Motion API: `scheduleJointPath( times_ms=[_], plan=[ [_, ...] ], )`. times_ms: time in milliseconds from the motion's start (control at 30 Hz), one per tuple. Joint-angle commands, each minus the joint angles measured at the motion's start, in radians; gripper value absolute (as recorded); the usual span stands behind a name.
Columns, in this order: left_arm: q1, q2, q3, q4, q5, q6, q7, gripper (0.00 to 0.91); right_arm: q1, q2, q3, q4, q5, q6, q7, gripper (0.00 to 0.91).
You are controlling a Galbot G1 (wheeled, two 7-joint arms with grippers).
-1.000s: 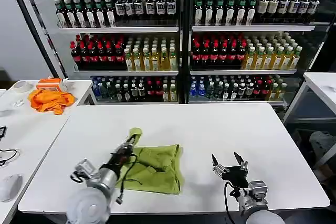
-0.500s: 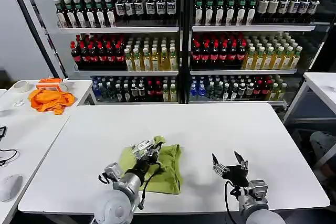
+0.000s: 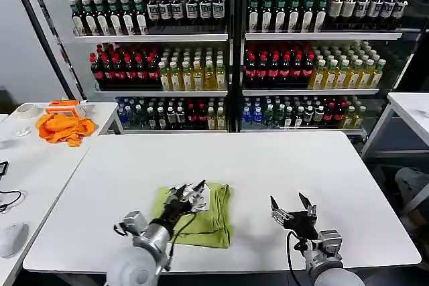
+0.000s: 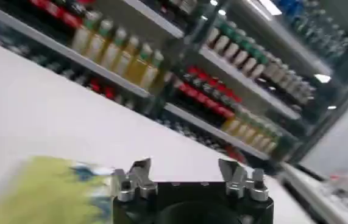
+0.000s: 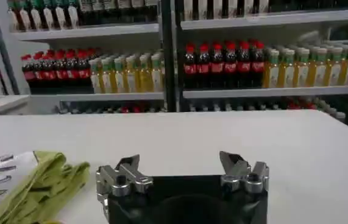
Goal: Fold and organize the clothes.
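The lime-green T-shirt (image 3: 201, 222) lies folded into a compact rectangle on the white table (image 3: 268, 165), near the front edge and left of centre. A patch of its white print (image 3: 203, 197) faces up. My left gripper (image 3: 187, 193) is open just above the shirt's middle, nothing between its fingers. In the left wrist view the left gripper (image 4: 186, 172) stands open, with the shirt (image 4: 42, 193) to one side. My right gripper (image 3: 293, 204) waits open to the right of the shirt. The right wrist view shows the right gripper (image 5: 183, 165) empty and the shirt (image 5: 46, 185) beside it.
A bright orange cloth (image 3: 65, 127), an orange box (image 3: 62, 105) and a tape roll (image 3: 27, 109) lie on the side table at the left. Bottle shelves (image 3: 228, 51) stand behind the table. Another white table (image 3: 412, 108) is at the right.
The left gripper carried the shirt's left flap rightward over the rest, let it go and now stands open above it. The shirt lies about as wide as before. The right arm has not moved.
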Motion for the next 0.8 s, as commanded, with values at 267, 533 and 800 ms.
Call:
scheduleJointPath(
  times_ms=[267, 533, 800],
  plan=[
    [0.109, 0.073, -0.226, 0.093, 0.027, 0.03, -0.019, 0.907, -0.001, 0.001, -0.003, 0.004, -0.003, 0.0, 0.0, 0.907],
    [0.069, -0.003, -0.147, 0.142, 0.059, 0.025, -0.004, 0.907, -0.013, -0.004, 0.006, 0.015, -0.004, -0.002, 0.003, 0.907],
    [0.075, -0.038, -0.122, 0.142, 0.01, 0.033, 0.0, 0.907, -0.014, -0.004, 0.009, 0.016, -0.004, -0.003, 0.003, 0.907]
  ],
)
